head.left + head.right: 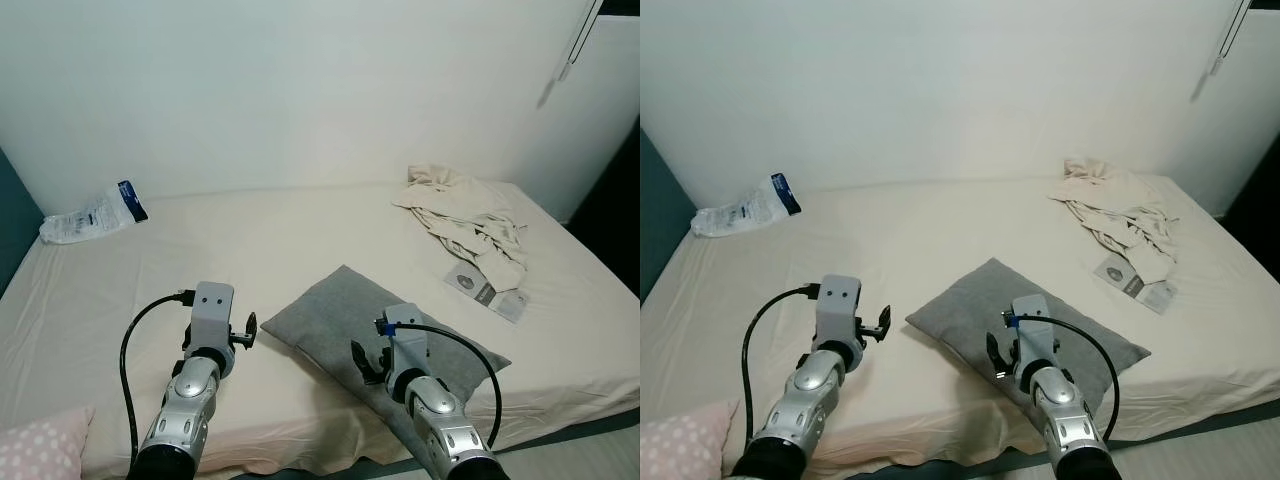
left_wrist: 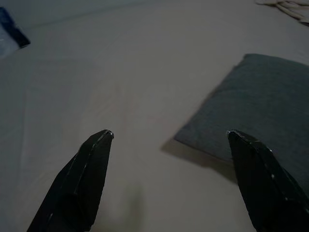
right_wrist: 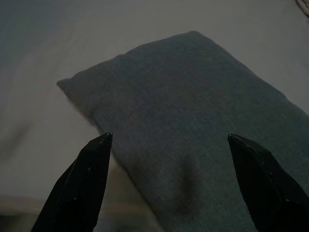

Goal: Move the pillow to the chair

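A grey pillow (image 1: 325,315) lies flat on the cream bed (image 1: 250,250), near its front edge and right of the middle. My right gripper (image 3: 169,140) hovers open just over the pillow's near part, and the pillow (image 3: 193,106) stretches out beyond both black fingers. My left gripper (image 2: 169,140) is open above the bare sheet just left of the pillow, whose corner (image 2: 260,101) lies beside one fingertip. Both silver arms reach in from the bed's front edge, the left arm (image 1: 195,385) beside the pillow and the right arm (image 1: 430,400) over it.
A crumpled beige cloth (image 1: 465,215) lies at the bed's far right, with a printed paper (image 1: 485,290) in front of it. A plastic packet (image 1: 90,215) rests at the far left by the wall. A pink dotted pillow (image 1: 40,445) sits at the near left corner.
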`<state>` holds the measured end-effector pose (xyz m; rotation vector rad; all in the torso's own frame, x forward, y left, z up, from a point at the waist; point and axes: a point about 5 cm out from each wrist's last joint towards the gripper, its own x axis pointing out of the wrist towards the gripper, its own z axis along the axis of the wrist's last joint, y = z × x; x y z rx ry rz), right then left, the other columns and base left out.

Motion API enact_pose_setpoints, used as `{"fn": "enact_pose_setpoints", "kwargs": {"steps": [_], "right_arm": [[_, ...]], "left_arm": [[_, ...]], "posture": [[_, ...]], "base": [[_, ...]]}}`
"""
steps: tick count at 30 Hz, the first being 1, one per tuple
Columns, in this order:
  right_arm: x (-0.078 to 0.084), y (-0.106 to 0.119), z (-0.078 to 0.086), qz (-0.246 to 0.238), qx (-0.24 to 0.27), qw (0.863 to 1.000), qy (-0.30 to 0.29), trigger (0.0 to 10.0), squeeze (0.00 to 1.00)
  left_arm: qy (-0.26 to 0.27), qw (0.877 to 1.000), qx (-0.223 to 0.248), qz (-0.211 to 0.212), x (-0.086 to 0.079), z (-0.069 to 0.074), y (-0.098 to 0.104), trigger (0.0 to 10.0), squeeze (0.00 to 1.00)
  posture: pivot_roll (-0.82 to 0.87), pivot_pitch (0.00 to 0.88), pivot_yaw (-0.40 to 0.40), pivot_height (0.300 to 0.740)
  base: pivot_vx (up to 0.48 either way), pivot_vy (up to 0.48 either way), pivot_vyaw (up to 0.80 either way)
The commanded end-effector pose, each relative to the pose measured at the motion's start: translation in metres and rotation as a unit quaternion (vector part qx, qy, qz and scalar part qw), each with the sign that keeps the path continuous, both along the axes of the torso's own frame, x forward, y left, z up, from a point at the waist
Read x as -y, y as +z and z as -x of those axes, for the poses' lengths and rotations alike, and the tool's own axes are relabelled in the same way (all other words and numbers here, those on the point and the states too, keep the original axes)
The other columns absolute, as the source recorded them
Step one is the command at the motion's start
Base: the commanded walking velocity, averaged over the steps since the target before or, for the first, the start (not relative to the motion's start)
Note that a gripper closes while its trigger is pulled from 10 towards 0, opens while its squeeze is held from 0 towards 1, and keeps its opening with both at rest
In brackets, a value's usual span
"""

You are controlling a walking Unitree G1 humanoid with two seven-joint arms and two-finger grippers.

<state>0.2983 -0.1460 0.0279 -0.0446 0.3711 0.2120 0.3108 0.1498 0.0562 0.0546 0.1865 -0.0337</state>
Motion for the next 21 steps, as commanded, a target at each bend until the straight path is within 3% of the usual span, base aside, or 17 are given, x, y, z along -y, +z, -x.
{"fn": "enact_pose_setpoints", "kwargs": {"steps": [1, 5, 21], "right_arm": [[-0.0016, 0.0025, -0.0006, -0.016, 0.009, 1.0, -0.001, 10.0, 0.0], [-0.0008, 0.0044, -0.0012, -0.023, 0.013, 1.0, -0.006, 10.0, 0.0], [0.0057, 0.0048, 0.0055, -0.04, 0.021, 0.999, -0.016, 10.0, 0.0]], "left_arm": [[-0.002, 1.0, -0.018, -0.015, -0.0019, 0.0021, -0.0068, 10.0, 0.0], [-0.011, 1.0, -0.022, -0.014, -0.0008, 0.0019, -0.0079, 10.0, 0.0], [-0.038, 0.999, -0.038, -0.004, -0.0007, 0.0052, -0.0126, 10.0, 0.0]], "posture": [[-0.05, 0.075, -0.038, 0.74], [-0.05, 0.072, -0.035, 0.74], [-0.06, 0.08, -0.032, 0.665]], "base": [[0.0, 0.0, 0.0], [0.0, 0.0, 0.0], [0.0, 0.0, 0.0]]}}
